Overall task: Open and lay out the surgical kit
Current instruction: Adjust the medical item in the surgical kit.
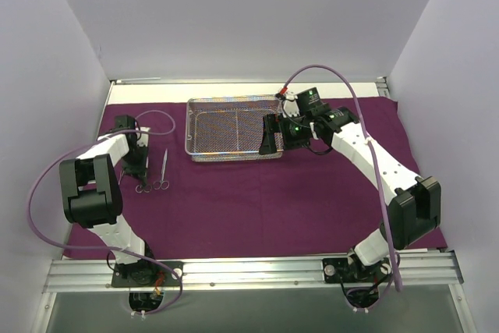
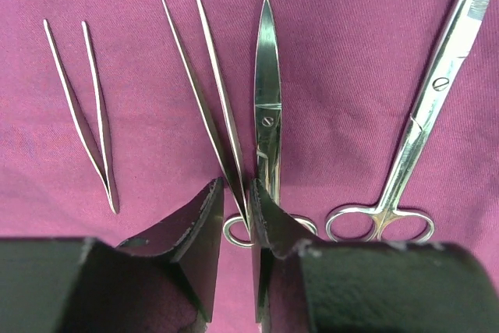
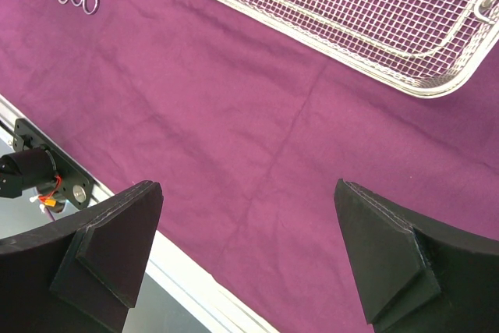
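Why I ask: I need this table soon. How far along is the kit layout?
Done: purple cloth spread flat, mesh tray looks empty, four instruments lie side by side. In hand: left gripper straddles the longer tweezers. Left: little, perhaps straightening; right gripper hangs open.

Two scissors (image 2: 267,107) (image 2: 425,118) and two tweezers (image 2: 107,173) (image 2: 228,163) are lying on one purple cloth (image 1: 257,200); one mesh tray (image 1: 234,156) is sitting there.

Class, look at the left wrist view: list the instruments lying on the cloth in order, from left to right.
short tweezers → long tweezers → pointed scissors → long scissors
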Controlling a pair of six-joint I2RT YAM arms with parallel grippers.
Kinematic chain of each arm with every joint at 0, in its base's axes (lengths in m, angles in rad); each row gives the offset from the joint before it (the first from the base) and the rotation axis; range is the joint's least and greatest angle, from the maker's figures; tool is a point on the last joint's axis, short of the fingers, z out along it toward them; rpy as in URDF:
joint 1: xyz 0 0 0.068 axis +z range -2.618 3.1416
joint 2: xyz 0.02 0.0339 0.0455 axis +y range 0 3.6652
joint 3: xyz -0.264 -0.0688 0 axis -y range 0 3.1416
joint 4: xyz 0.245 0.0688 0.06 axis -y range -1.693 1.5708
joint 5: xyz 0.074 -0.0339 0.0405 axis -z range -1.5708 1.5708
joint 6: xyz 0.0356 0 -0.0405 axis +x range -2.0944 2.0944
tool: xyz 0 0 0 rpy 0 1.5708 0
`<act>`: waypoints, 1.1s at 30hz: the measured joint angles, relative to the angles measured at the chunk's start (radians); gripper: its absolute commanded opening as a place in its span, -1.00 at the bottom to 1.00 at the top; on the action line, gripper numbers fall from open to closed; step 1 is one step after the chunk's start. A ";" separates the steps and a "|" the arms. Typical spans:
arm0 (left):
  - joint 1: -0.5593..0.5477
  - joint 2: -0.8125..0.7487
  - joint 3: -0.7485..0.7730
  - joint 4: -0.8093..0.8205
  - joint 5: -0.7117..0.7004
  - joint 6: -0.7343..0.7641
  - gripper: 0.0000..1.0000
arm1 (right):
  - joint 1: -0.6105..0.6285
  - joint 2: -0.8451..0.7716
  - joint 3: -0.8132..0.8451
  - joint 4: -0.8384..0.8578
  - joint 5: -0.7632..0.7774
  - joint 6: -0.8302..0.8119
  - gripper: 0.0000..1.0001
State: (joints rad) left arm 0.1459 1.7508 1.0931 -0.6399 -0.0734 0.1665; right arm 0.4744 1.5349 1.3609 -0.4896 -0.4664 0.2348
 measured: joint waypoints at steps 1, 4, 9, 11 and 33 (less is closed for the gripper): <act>0.000 0.001 0.001 0.000 0.002 0.000 -0.46 | -0.002 0.000 0.000 0.000 0.000 0.000 0.99; 0.000 0.002 0.002 0.000 0.004 0.002 -0.57 | -0.010 0.001 0.000 0.000 0.000 0.000 0.99; 0.006 0.002 0.002 0.000 0.004 0.006 -0.68 | -0.017 0.001 0.000 0.000 0.000 0.000 0.99; 0.009 0.002 0.002 0.000 0.003 0.011 -0.72 | -0.017 0.002 0.000 0.000 0.000 0.001 0.99; 0.067 0.002 0.002 0.000 -0.054 0.029 -0.71 | -0.031 0.035 0.013 0.000 -0.002 0.005 0.99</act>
State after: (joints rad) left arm 0.2127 1.7527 1.0950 -0.6395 -0.1272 0.1955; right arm 0.4435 1.5696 1.3743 -0.4892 -0.4683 0.2394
